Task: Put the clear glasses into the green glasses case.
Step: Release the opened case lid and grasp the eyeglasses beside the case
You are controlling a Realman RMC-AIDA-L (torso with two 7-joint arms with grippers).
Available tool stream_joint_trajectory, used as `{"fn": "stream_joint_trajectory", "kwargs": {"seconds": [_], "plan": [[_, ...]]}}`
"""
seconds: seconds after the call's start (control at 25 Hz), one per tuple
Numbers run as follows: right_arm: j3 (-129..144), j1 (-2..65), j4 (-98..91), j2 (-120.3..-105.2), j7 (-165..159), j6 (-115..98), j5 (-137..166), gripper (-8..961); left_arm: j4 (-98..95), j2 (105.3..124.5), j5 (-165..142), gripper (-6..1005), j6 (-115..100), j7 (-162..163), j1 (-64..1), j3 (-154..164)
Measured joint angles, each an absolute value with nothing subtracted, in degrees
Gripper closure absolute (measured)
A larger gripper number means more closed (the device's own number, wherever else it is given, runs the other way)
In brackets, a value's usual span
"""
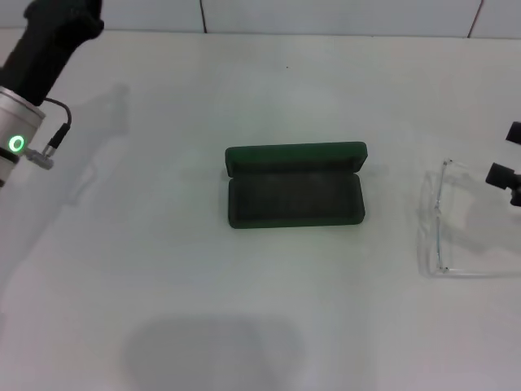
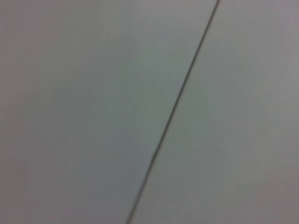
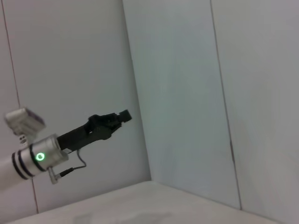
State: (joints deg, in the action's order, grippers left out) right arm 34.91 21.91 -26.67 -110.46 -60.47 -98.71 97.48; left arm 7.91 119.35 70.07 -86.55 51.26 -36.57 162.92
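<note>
The green glasses case (image 1: 295, 187) is seen lying open at the middle of the white table (image 1: 163, 269), its lid raised along the far edge and only dark felt lining visible in its tray. The clear glasses (image 1: 444, 220) are laid on the table well to the right of the case, with the right gripper (image 1: 511, 167) just beyond them at the frame's edge; it is open. The left gripper (image 3: 122, 116) is held raised far to the left of the case, its fingers closed.
</note>
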Motion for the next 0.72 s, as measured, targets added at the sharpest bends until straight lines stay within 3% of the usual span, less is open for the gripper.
{"fn": "stream_joint_trajectory", "kwargs": {"seconds": [0.48,0.72], "plan": [[36.47,21.99,-25.52,-111.04,-60.08,-93.75,99.35,245,39.56,119.34,40.54,998,-94.93,74.79,-48.41,163.04],[36.26,22.17,-25.12,-110.97,-60.14,-93.00,99.35,246,46.39,119.26,28.42,998,-101.49,76.49,-53.56,163.10]]}}
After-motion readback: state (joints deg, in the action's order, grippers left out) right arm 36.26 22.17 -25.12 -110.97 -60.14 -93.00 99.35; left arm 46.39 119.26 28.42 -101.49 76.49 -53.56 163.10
